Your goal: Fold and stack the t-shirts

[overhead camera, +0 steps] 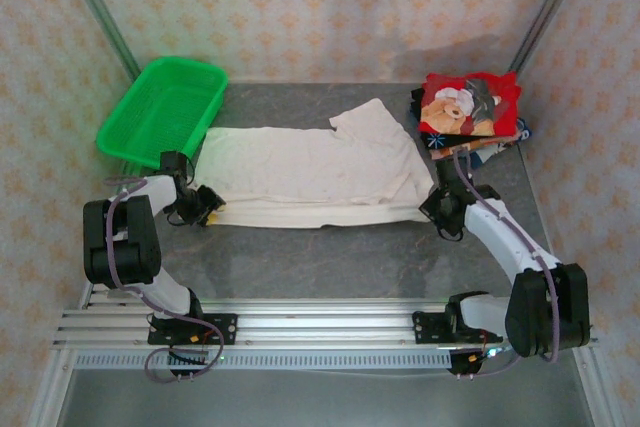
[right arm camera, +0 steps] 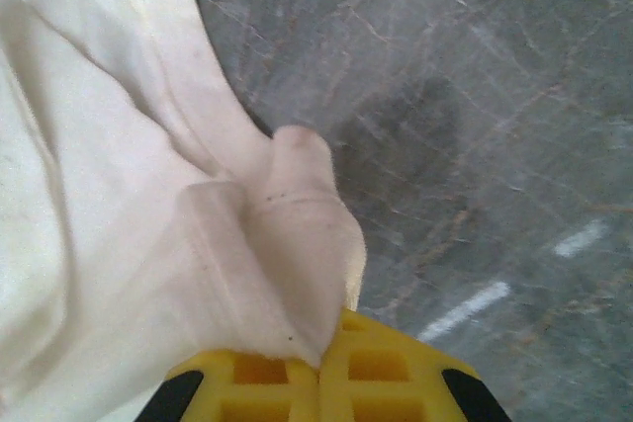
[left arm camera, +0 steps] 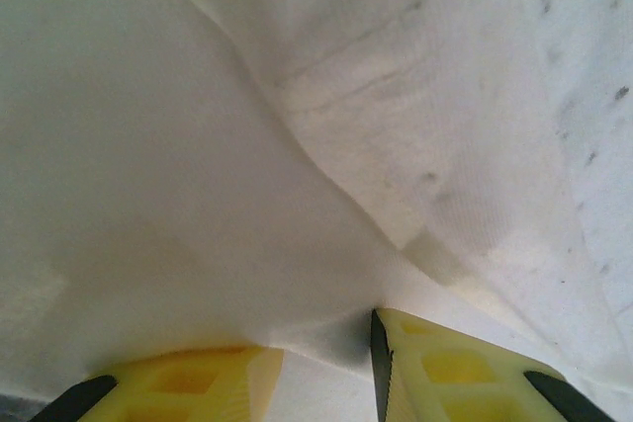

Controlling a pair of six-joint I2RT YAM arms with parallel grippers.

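We are seeing the off-white shirt (overhead camera: 310, 172) lying spread across the middle of the grey table (overhead camera: 330, 257). The left gripper (left arm camera: 326, 348) is pinching its left edge, jaws partly apart on bunched cloth. The right gripper (right arm camera: 324, 363) is clamping its near right corner, jaws together.

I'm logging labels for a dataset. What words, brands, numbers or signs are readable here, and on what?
No text can be read.
The red t-shirt shows a teddy-bear picture, with no legible lettering.
The off-white t-shirt has only small dark specks, no letters.
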